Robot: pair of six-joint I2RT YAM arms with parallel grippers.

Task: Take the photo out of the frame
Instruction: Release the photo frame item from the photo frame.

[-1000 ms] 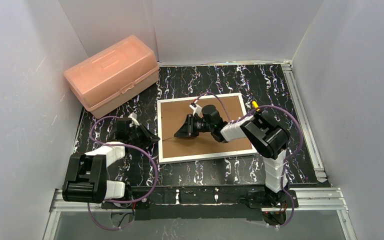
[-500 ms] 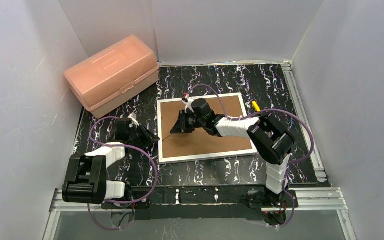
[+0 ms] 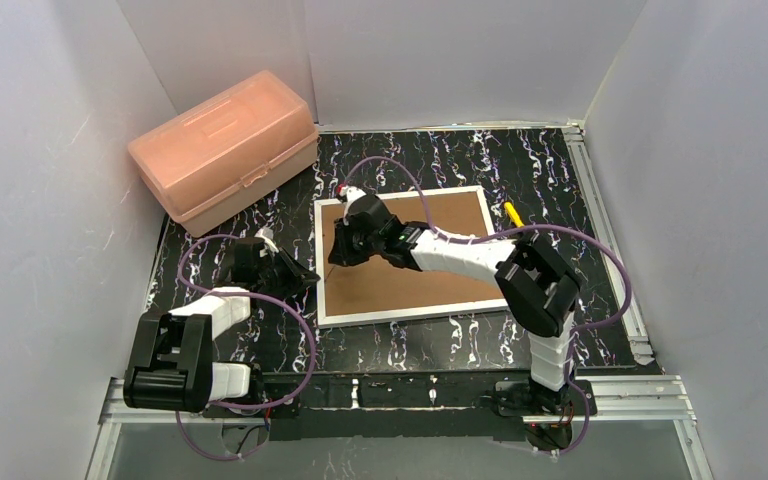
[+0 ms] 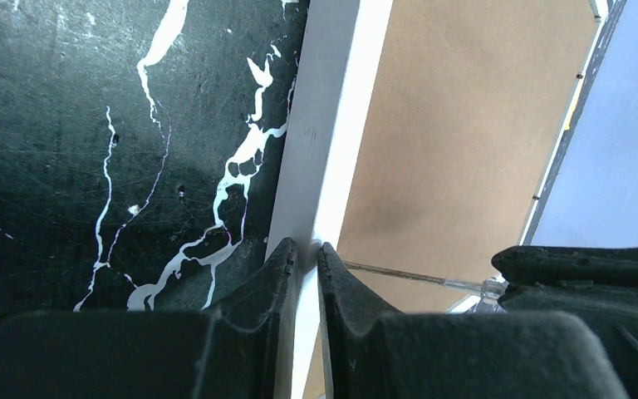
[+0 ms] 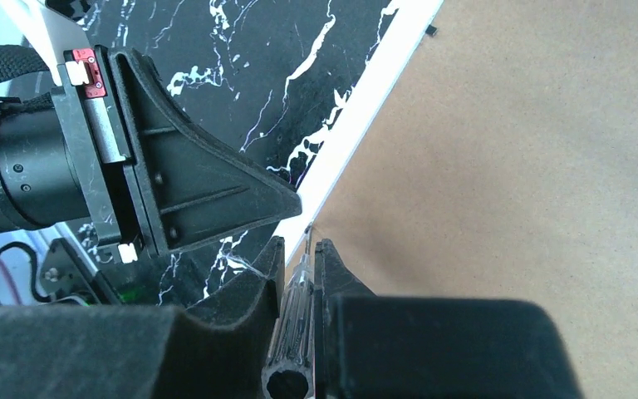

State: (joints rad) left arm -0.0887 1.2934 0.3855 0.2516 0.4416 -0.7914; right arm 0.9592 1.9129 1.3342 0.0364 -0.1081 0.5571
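Since the frame (image 3: 400, 312) lies face down on the tabletop (image 3: 520, 160) with its brown backing board (image 3: 440, 285) seated flat inside the white border, I judge the photo to be inside, under that board. I cannot see the print in any view. Nothing is out yet, as I read it: the board has to be freed and lifted, then the photo drawn clear. Small dark tabs (image 5: 430, 30) show along the board's edge, and I cannot tell whether any is released.

At the frame's left edge, my left pincer (image 4: 306, 249) is pinched narrow on the white border, both fingertips nearly together, steadying the frame. Just beside it, over the board, my right pincer (image 5: 299, 249) is closed on a thin screwdriver (image 5: 295, 299) with a clear handle. The metal tip points at the seam where the board meets the border. Whether it touches I cannot say. The two pincers sit close together at that same edge. A pink plastic box (image 3: 225, 145) stands well apart at the far left corner.
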